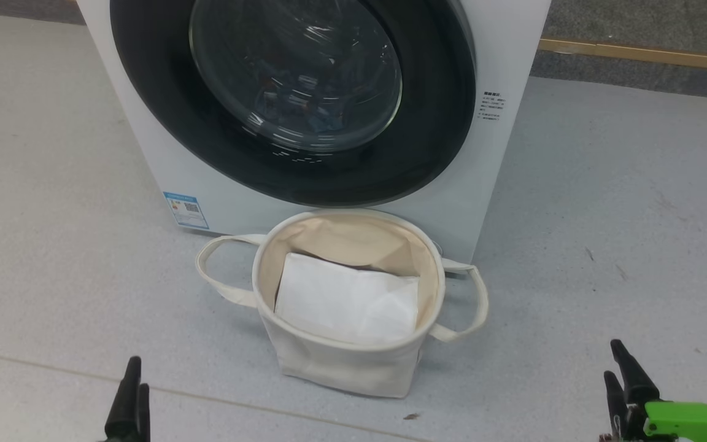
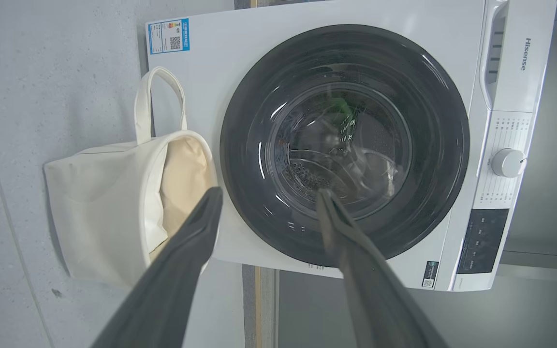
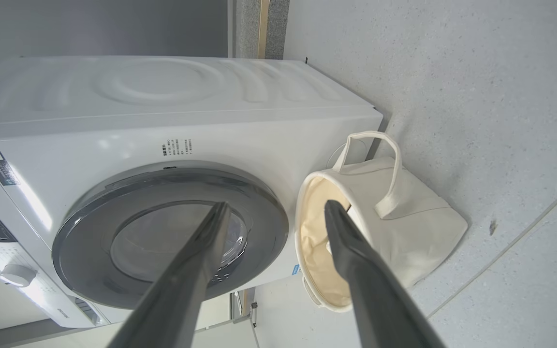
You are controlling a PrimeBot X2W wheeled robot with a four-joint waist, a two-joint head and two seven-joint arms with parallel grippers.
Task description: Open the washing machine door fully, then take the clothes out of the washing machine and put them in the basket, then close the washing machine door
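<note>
The white front-loading washing machine [image 1: 501, 55] stood at 12 o'clock in the head view, and its large round door [image 1: 163, 123], a wide glossy black ring around a bulging clear glass bowl [image 1: 295, 73], lay shut and flush against the white front. Reflections on the glass hid what lay in the drum, so the clothes could not be made out. At 6 o'clock below the door's lower edge, the round cream-white canvas basket [image 1: 341, 368] sat on the speckled grey floor [image 1: 605, 215], its far rim right up against the machine's front. Its looped fabric handles [image 1: 206, 270] stuck out at 9 and 3 o'clock. A plain white folded sheet [image 1: 347, 301] lay inside it. A small blue label [image 1: 185, 210] marked the machine's lower corner at 10 o'clock from the basket. Bare floor spread wide on both sides of the basket and in front of it. The left gripper [image 2: 270, 193] hung at 7 o'clock in the head view and the right gripper [image 3: 277, 205] at 5 o'clock, both well apart from the basket. On each, the long dark fingers stood spread wide with nothing between them.
</note>
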